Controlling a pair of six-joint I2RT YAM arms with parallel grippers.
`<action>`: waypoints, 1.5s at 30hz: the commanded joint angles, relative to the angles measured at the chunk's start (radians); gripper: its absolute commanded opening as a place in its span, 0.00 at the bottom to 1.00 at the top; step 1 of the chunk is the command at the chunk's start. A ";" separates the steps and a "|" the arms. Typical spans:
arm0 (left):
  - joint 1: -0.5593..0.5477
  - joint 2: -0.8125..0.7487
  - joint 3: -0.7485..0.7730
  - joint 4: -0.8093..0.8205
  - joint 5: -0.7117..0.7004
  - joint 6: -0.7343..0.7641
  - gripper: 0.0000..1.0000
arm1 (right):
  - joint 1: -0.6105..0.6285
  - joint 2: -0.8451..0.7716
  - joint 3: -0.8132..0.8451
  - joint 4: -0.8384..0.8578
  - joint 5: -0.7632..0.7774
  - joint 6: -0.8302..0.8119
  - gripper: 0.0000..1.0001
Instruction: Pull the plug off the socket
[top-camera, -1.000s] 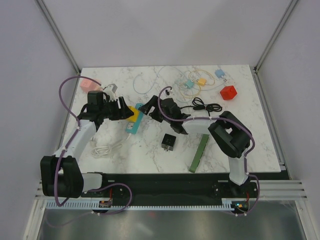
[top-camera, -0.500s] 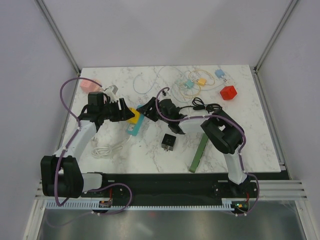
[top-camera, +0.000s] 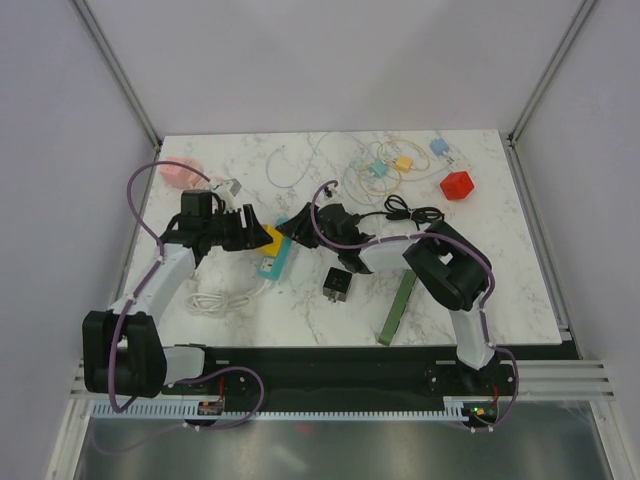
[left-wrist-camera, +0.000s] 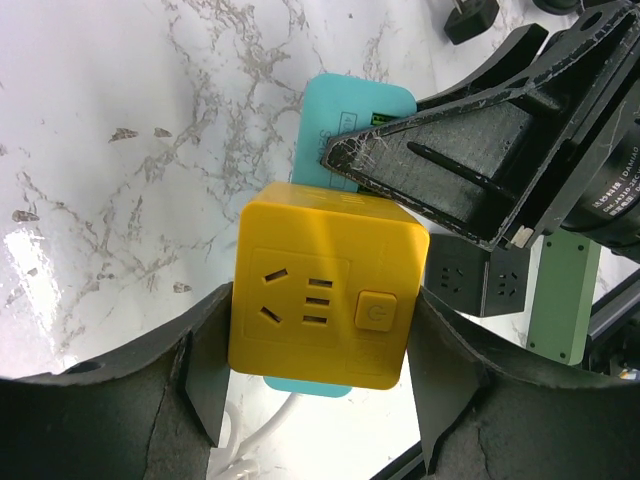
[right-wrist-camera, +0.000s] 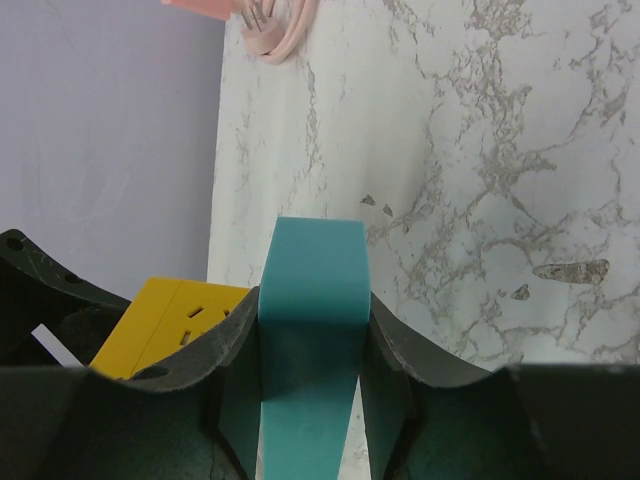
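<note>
The plug is a yellow cube (top-camera: 268, 238) with outlets and a button on its top face (left-wrist-camera: 325, 300). It sits on the teal socket strip (top-camera: 272, 262), which is held above the marble table. My left gripper (top-camera: 252, 233) is shut on the yellow cube, one finger pressed to each side (left-wrist-camera: 320, 320). From the right, my right gripper (top-camera: 291, 229) is shut on the strip's far end (right-wrist-camera: 312, 290), its pads (right-wrist-camera: 235, 390) tight against the top face and underside. The yellow cube (right-wrist-camera: 170, 320) shows to the left behind that finger. The prongs are hidden.
A black cube socket (top-camera: 338, 284) and a green strip (top-camera: 398, 308) lie near the front right. A white cable (top-camera: 215, 298) coils at front left. A black cable (top-camera: 413, 213), a red cube (top-camera: 457, 185), pastel plugs (top-camera: 390, 168) and a pink plug (top-camera: 178, 171) lie further back.
My right gripper has slid left onto the teal strip's end and closed on it. The left gripper, holding the yellow cube, has shifted slightly toward the front.
</note>
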 joint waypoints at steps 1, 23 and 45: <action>0.029 -0.087 0.033 0.135 -0.018 -0.049 0.02 | 0.013 -0.033 -0.027 -0.235 0.077 -0.185 0.00; 0.030 -0.136 -0.009 0.216 0.000 -0.067 0.02 | -0.028 0.053 -0.048 -0.262 0.016 -0.100 0.00; 0.033 -0.076 0.033 0.075 -0.334 -0.110 0.02 | -0.017 -0.103 -0.070 -0.407 -0.078 -0.328 0.13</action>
